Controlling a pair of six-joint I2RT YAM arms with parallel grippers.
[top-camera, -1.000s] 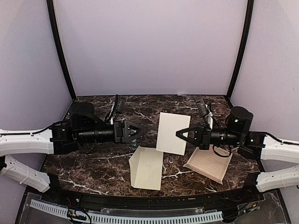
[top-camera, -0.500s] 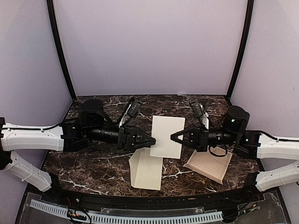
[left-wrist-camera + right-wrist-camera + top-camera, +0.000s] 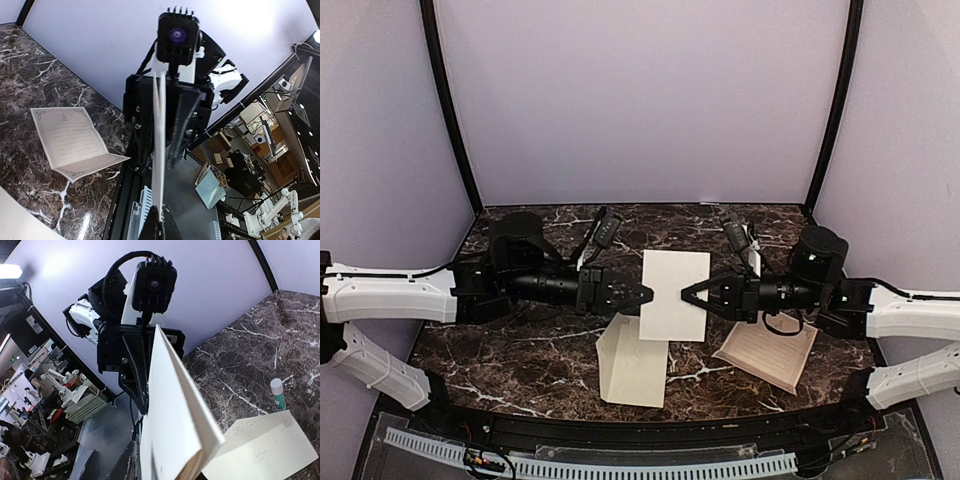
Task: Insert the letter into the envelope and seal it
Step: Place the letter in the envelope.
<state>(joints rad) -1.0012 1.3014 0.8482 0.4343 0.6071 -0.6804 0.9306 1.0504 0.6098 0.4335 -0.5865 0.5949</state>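
Landmark: a pale cream-yellow paper envelope [image 3: 638, 365] lies on the dark marble-patterned table [image 3: 520, 345], near its front edge and about midway between the two arms. A flap is folded out along its left long side. The right wrist view shows faint embossed marks on its face.

Just behind the envelope's far edge, a plain off-white rectangular paper piece [image 3: 673, 300] is held up off the table. From above its lower edge overlaps the envelope's far edge; I cannot tell whether the two touch. In the right wrist view it looks double-layered, with a gap between the layers at one end. I cannot tell whether it is a second envelope.

The left gripper [image 3: 648, 293] comes in from the envelope's left, and its jaws are clamped on the left edge of the off-white piece. The left wrist view shows the piece edge-on between the fingers.

The right gripper [image 3: 685, 293] comes in from the envelope's right, its tips at the right edge of the same piece. I cannot tell whether its jaws grip it or stand slightly apart.

The letter, a tan sheet [image 3: 767, 352] with printed lines inside a dark border, lies on the table to the envelope's right, apart from it. It is creased and does not lie flat, and neither gripper touches it.

A small teal glue stick [image 3: 276, 392] with a white cap shows in the right wrist view, on the table near the envelope's edge.
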